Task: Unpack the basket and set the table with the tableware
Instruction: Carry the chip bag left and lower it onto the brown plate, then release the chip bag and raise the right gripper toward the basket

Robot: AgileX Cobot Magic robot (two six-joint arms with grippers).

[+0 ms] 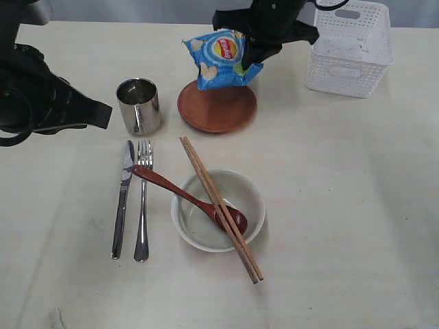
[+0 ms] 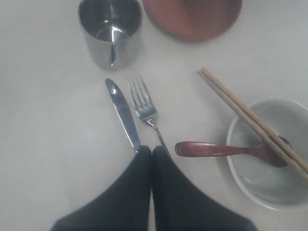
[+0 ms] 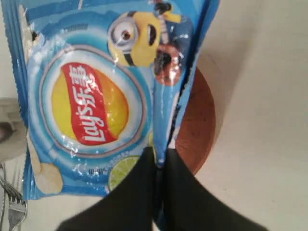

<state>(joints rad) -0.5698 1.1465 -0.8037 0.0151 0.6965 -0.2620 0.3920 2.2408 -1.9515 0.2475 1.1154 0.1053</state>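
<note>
My right gripper [image 1: 255,56] is shut on the edge of a blue snack bag [image 1: 221,58], which hangs over the brown plate [image 1: 217,107]; in the right wrist view the bag [image 3: 91,96] fills most of the frame with the plate [image 3: 198,125] behind it. The white basket [image 1: 350,48] stands at the back right. On the table [image 1: 343,205] lie the steel mug [image 1: 138,105], knife [image 1: 123,197], fork [image 1: 143,199], and cream bowl [image 1: 218,210] with the wooden spoon [image 1: 188,197] and chopsticks [image 1: 219,207] across it. My left gripper [image 2: 152,150] is shut and empty, above the table to the left of the knife [image 2: 123,114].
The left arm [image 1: 41,96] hangs over the table's left side. The basket's inside is partly visible from here. The table's back edge runs just behind the basket.
</note>
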